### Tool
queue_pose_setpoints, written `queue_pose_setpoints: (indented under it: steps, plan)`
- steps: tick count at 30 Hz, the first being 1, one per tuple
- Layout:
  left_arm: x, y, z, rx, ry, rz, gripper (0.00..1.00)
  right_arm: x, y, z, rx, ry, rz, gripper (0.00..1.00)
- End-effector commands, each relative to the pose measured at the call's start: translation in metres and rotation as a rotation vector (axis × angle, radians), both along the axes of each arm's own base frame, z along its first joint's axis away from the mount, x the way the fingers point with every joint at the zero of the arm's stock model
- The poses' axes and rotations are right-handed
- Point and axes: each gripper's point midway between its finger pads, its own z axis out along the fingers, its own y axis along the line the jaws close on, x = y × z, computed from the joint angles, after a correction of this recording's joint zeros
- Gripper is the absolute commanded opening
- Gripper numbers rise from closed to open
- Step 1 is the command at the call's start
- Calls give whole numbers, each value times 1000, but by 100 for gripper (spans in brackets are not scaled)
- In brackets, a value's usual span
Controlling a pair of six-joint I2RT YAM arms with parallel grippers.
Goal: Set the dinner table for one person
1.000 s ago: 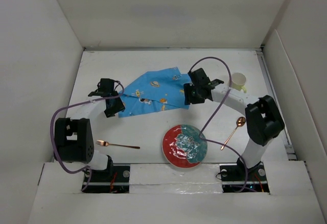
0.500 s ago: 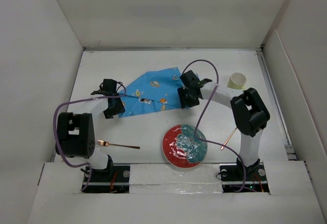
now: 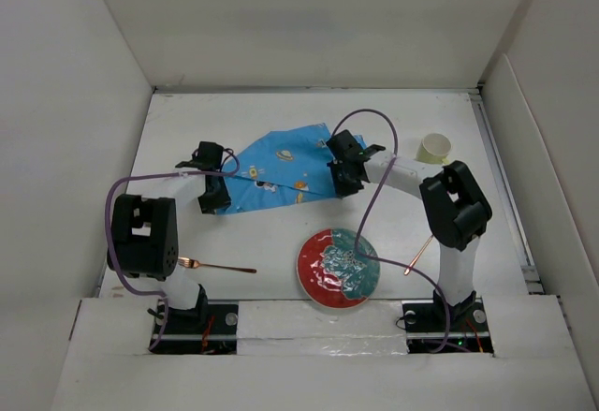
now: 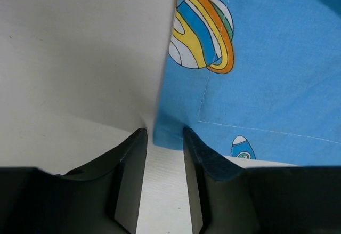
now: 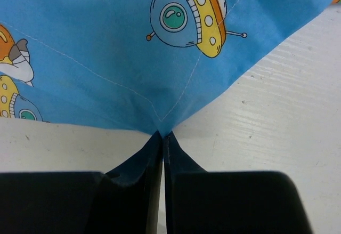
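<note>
Both arms have shifted since a second ago. The right gripper (image 3: pixel 341 186) has slid left along the blue mat (image 3: pixel 276 172), and its elbow has swung inward so that it now covers the bowl of the copper spoon (image 3: pixel 416 256). The left gripper (image 3: pixel 215 203) has edged lower, still at the mat's left end.

The dinner table (image 3: pixel 271 235) spreads under everything, and the mat lies skewed on its far middle part.

In the right wrist view the two fingers (image 5: pixel 133 191) are pressed together with no gap, and a corner of the mat is nipped between their tips. The cloth fans upward from that pinch. Bare tabletop shows on either side of the fingers, brighter on the right.

In the left wrist view the fingers (image 4: pixel 128 180) stand a little apart, with a strip of white tabletop visible in the gap. The mat's lower left corner sits right at the mouth of that gap, and its edge reaches the tip of the right-hand finger. The jaws are not closed on it. Left of the cloth the table lies in grey shadow.

Nearer the arm bases, a red and teal plate (image 3: pixel 339 267) rests on the table at centre. A copper fork (image 3: pixel 215 266) lies well to its left. A pale cup (image 3: pixel 434 147) stands at the far right, just beyond the right arm.
</note>
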Motion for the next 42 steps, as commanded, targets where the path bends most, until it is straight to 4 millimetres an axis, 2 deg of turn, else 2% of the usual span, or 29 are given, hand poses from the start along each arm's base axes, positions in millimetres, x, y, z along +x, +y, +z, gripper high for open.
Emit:
queue_pose_setpoints:
  steps: [1, 5, 8, 10, 13, 15, 17, 20, 21, 22, 23, 24, 25, 27, 28, 29, 30, 31, 32, 33, 34, 35, 36, 37, 38, 39, 40, 41, 42]
  plan:
    - [-8, 0, -8, 3, 52, -9, 28, 4, -2, 26, -10, -47, -4, 7]
    - [-13, -3, -14, -14, 72, -12, 24, 9, 2, 53, 44, -81, 0, 3]
    - [-16, -5, -18, -28, 78, -11, 15, 10, 7, 63, 72, -94, 3, 1]
    - [-16, -5, -18, -31, 77, -9, 2, 10, 9, 73, 94, -111, 3, 0]
    - [-7, -4, -6, -22, 36, -7, 0, 9, 10, 90, 121, -135, 9, 0]
    - [4, -4, 12, -23, -24, -8, 0, 10, 11, 101, 135, -156, 9, 0]
    - [20, -6, 36, -31, -87, -6, 0, 10, 10, 118, 151, -186, 3, 0]
    - [48, -7, 90, -33, -234, 4, 0, 11, 4, 148, 182, -240, -18, 0]
    - [54, -5, 103, -25, -263, 10, 0, 13, 5, 160, 196, -264, -25, 0]
    - [66, -5, 127, -21, -316, 16, 0, 16, -1, 171, 200, -289, -42, 0]
    - [71, -1, 140, -3, -348, 28, 0, 17, -3, 188, 216, -328, -48, 0]
    - [76, 2, 152, 9, -375, 33, 0, 25, -8, 204, 226, -371, -70, 0]
    - [88, 8, 174, 20, -432, 51, 0, 32, -16, 216, 241, -393, -94, 0]
    - [102, 12, 187, 16, -467, 58, 0, 43, -17, 233, 289, -418, -107, 0]
    - [113, 10, 204, 6, -508, 55, 0, 54, -17, 256, 315, -467, -115, 0]
    - [124, 14, 200, 17, -495, 63, 0, 66, -26, 265, 317, -488, -139, 0]
    - [133, 15, 200, 23, -495, 67, 0, 82, -27, 259, 300, -481, -150, 0]
    - [151, 18, 230, 37, -564, 81, 0, 98, -27, 291, 336, -548, -153, 0]
    - [168, 19, 219, 54, -533, 86, 0, 115, -38, 301, 342, -572, -178, 0]
    - [179, 20, 227, 61, -541, 94, 0, 135, -38, 292, 343, -550, -185, 0]
    - [199, 20, 280, 53, -660, 113, 0, 149, -40, 346, 407, -659, -185, 0]
    - [218, 21, 271, 66, -640, 122, 0, 159, -42, 366, 446, -690, -171, 0]
    - [222, 26, 282, 71, -638, 147, 0, 168, -51, 385, 501, -708, -174, 0]
    - [233, 24, 345, 37, -787, 158, 0, 185, -53, 372, 513, -671, -185, 0]
    - [233, 26, 356, 7, -823, 167, 0, 180, -60, 429, 587, -795, -164, 0]
    - [227, 34, 385, -80, -933, 212, 0, 179, -71, 451, 676, -823, -144, 0]
    - [225, 36, 392, -82, -959, 225, 0, 178, -76, 453, 690, -828, -143, 0]
    - [225, 36, 393, -82, -962, 225, 0, 180, -80, 464, 710, -866, -131, 0]
    - [221, 42, 396, -54, -968, 244, 0, 158, -88, 491, 728, -921, -115, 0]
